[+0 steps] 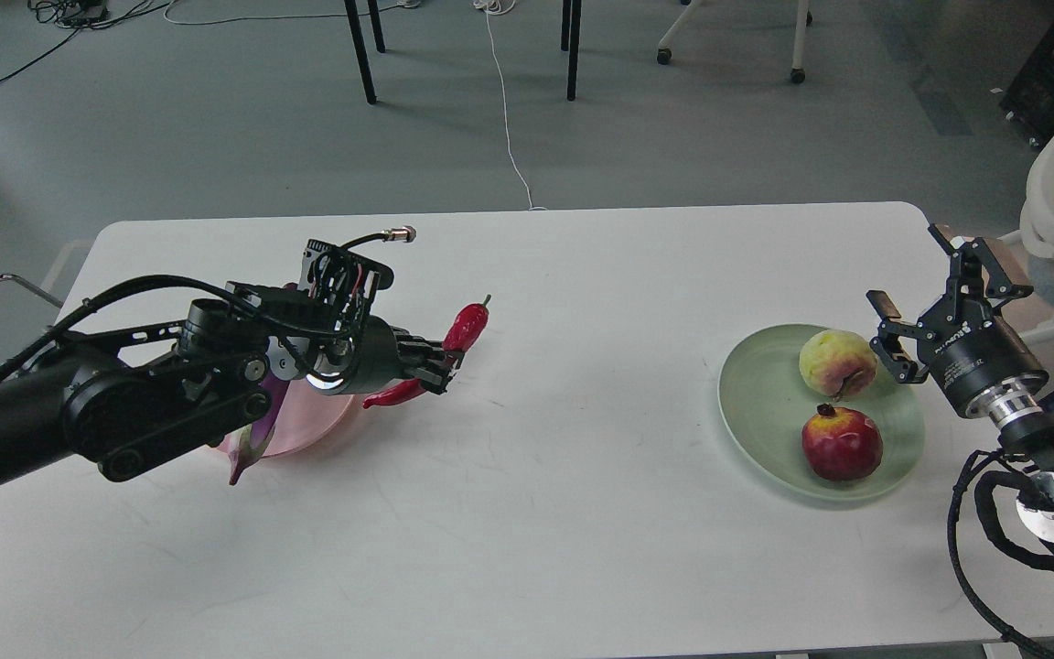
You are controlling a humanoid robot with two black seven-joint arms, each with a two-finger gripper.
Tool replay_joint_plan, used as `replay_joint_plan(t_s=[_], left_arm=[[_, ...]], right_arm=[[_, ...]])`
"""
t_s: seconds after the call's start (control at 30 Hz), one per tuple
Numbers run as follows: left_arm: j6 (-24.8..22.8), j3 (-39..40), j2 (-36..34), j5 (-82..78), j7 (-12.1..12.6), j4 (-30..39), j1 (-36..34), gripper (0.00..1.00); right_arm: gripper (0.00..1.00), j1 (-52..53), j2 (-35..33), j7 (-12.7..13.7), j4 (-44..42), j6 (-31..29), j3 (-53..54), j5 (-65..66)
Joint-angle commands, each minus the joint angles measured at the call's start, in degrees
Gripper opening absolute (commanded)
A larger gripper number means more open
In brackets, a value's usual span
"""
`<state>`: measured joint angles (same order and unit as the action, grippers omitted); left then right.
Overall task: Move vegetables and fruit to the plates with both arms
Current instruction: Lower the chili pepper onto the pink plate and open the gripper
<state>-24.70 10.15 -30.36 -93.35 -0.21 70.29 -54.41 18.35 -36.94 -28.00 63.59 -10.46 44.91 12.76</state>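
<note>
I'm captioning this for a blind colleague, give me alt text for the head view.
The left tool grips a red chili pepper beside a pink plate holding an eggplant. On the white table at right, the open right tool is beside a green plate bearing a yellow-green fruit and a pomegranate.

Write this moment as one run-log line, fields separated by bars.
left tool: shut on chili pepper, beside pink plate | right tool: open, by green plate | peach-like fruit, pomegranate: on green plate

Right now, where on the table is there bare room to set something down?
Free: the wide middle stretch of the table between the chili pepper and the green plate, plus the front strip. Crowded: around the pink plate under the left hand.
</note>
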Motion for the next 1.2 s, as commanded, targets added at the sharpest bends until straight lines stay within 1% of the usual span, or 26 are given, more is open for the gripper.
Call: replay_joint_plan(t_s=[0.0, 0.1, 0.17, 0.3, 0.33, 0.47, 0.53, 0.6, 1.07, 1.1, 1.17], left_arm=[[-0.35, -0.48, -5.04, -0.07, -1.11, 0.29, -0.61, 0.13], [-0.61, -0.65, -8.65, 0.10, -1.37, 0.29, 0.01, 0.13], [-0.70, -0.65, -9.62, 0.36, -1.29, 0.55, 0.18, 0.13], [-0.79, -0.30, -10.24, 4.65, 0.03, 1.08, 1.41, 0.13], [-0.70, -0.13, -10.15, 7.11, 1.08, 1.08, 1.42, 0.13], [-0.35, 0.14, -9.98, 18.44, 7.58, 1.08, 1.50, 0.13], [0.00, 0.05, -9.98, 22.94, 9.87, 1.08, 1.50, 0.13], [0.00, 0.14, -10.07, 24.97, 11.28, 1.08, 1.50, 0.13], [0.18, 0.14, -10.59, 31.64, 14.62, 1.17, 2.73, 0.13], [0.18, 0.14, -10.51, 32.35, 14.71, 1.17, 2.73, 0.15], [0.26, 0.05, -10.51, 32.71, 14.71, 1.08, 2.82, 0.28]], right_arm=[[0.99, 0.02, 0.20, 0.00, -0.04, 0.00, 0.00, 0.86], [0.99, -0.07, 0.38, 0.00, -0.04, 0.00, 0.00, 1.57], [0.99, -0.07, 0.47, 0.00, -0.04, 0.00, 0.00, 1.66], [0.99, -0.07, 0.64, 0.00, -0.13, 0.00, 0.00, 1.92], [0.99, -0.07, 0.64, 0.00, -0.13, 0.00, 0.00, 2.01], [0.99, -0.07, 0.64, 0.00, -0.13, 0.00, 0.00, 2.01], [0.99, -0.07, 0.64, 0.00, -0.13, 0.00, 0.00, 2.01], [0.99, -0.07, 0.64, 0.00, -0.13, 0.00, 0.00, 2.01], [0.99, -0.07, 1.00, 0.00, -0.13, 0.00, 0.00, 2.01], [0.99, -0.07, 1.00, 0.00, -0.13, 0.00, 0.00, 2.01], [0.99, -0.07, 1.00, 0.00, -0.13, 0.00, -0.08, 2.10]])
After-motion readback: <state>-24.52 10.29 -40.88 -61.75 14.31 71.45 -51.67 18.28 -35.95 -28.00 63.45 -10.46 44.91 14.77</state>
